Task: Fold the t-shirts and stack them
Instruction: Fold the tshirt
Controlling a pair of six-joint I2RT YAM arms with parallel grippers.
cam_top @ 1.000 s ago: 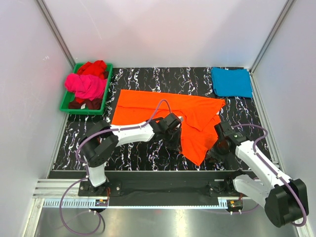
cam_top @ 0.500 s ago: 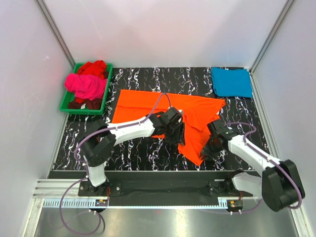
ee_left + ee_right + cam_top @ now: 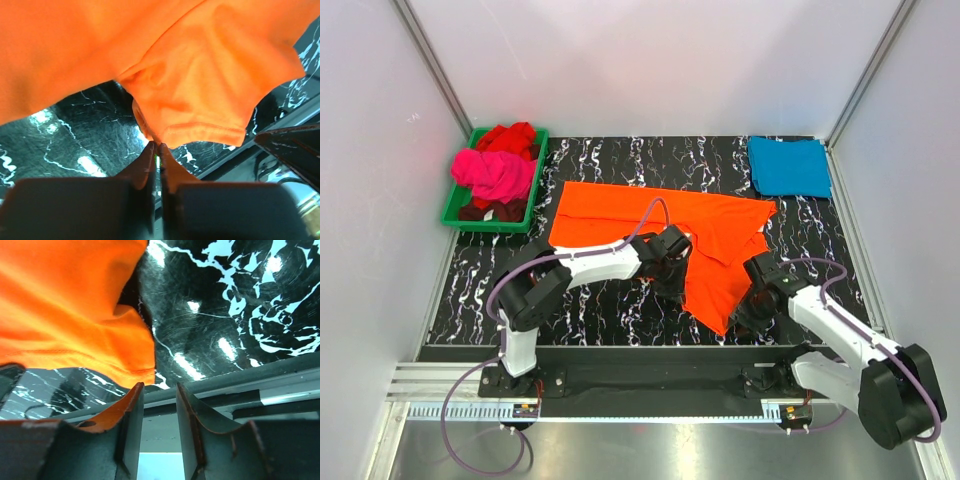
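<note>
L pincer point(image 3: 156, 145) tight on orange t-shirt point(image 3: 210, 75)

1. A green plastic tray point(image 3: 485, 226) sits at the far left of the table, just beside the left wall.
2. The table top point(image 3: 610, 160) is black with white marble veining (glossy in the wrist views).
3. White enclosure walls point(image 3: 650, 60) stand on three sides, with aluminium posts point(image 3: 428, 60) at the back corners.
4. A metal rail point(image 3: 650, 410) runs along the near edge.

the top view looks down from above the near edge on the whole black marbled tabletop point(image 3: 620, 315). wrist views look along the left pincer point(image 3: 156, 146) and right pincer point(image 3: 159, 388), very close to the bright orange cotton t-shirt point(image 3: 600, 210), shared by all three.
</note>
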